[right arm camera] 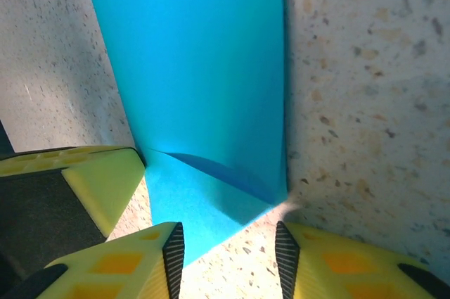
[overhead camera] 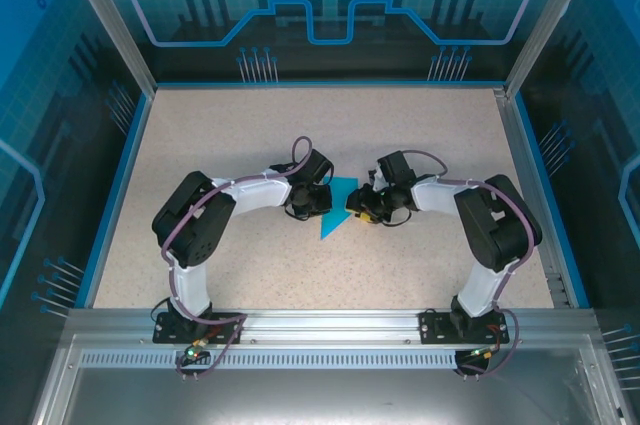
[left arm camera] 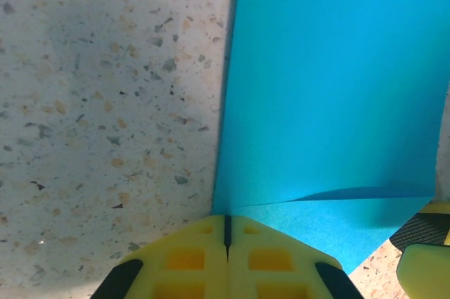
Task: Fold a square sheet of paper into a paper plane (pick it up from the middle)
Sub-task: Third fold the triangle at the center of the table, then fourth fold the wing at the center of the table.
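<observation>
On the left of the top view, the left gripper (overhead camera: 306,201) hangs low over the speckled desk (overhead camera: 200,145), and its black wrist hides the jaws. In its own wrist view the two yellow jaws are pressed together, with only a thin seam between them. Their tips meet the left edge of the blue paper (left arm camera: 330,88), but I cannot tell whether any paper is caught in the seam.

The paper lies flat at the middle of the desk between the two grippers. From above it reads as a narrow strip with both flanks covered. A folded flap casts a curved shadow near its near end.

On the right, the right gripper (right arm camera: 228,232) has its jaws spread. The paper's slanted edge lies by the open jaws.
</observation>
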`<state>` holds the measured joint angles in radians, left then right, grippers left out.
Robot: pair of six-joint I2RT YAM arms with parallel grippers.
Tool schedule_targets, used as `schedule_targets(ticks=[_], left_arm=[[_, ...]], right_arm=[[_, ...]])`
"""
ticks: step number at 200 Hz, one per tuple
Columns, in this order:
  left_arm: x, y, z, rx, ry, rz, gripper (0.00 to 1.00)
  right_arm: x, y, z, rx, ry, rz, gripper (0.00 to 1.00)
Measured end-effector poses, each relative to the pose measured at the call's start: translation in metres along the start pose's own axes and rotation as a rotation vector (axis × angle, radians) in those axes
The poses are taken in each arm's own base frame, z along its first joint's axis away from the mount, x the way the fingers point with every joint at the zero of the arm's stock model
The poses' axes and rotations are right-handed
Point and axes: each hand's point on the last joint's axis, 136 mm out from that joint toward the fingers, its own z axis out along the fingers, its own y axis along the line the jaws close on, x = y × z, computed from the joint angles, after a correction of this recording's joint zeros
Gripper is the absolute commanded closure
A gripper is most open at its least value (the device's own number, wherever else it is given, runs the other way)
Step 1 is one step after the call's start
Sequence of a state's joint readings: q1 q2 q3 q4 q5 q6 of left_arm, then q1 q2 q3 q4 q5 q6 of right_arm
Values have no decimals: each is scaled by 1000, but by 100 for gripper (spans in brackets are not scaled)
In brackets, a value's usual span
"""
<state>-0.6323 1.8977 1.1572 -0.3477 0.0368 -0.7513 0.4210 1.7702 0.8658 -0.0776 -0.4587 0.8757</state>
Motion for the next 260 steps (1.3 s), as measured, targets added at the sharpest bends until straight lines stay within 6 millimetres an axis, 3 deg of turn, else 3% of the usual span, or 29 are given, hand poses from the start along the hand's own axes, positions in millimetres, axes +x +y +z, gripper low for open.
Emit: schedule_targets(ticks=[49, 103, 149, 178, 206, 238, 260], left_arm=[[1, 2, 0, -9, 2, -1, 98], [0, 2, 0, -11, 2, 2, 98], [0, 2, 0, -11, 1, 8, 96], [-1, 3, -6, -16, -6, 22, 86], [-13, -4, -35, 19, -61, 38, 74], [-38, -14, -92, 100, -195, 46, 60], [-47, -15, -122, 140, -277, 63, 42]], right_arm=[[-7, 15, -1, -49, -9, -27, 67], [-4, 17, 8, -72, 20, -26, 72], [2, 13, 16, -75, 62, -13, 88], [0, 15, 15, -71, 50, -9, 95], [-7, 21, -1, -49, -9, -25, 97], [-18, 44, -39, -45, -133, -73, 97], [-25, 58, -57, -38, -203, -96, 97]])
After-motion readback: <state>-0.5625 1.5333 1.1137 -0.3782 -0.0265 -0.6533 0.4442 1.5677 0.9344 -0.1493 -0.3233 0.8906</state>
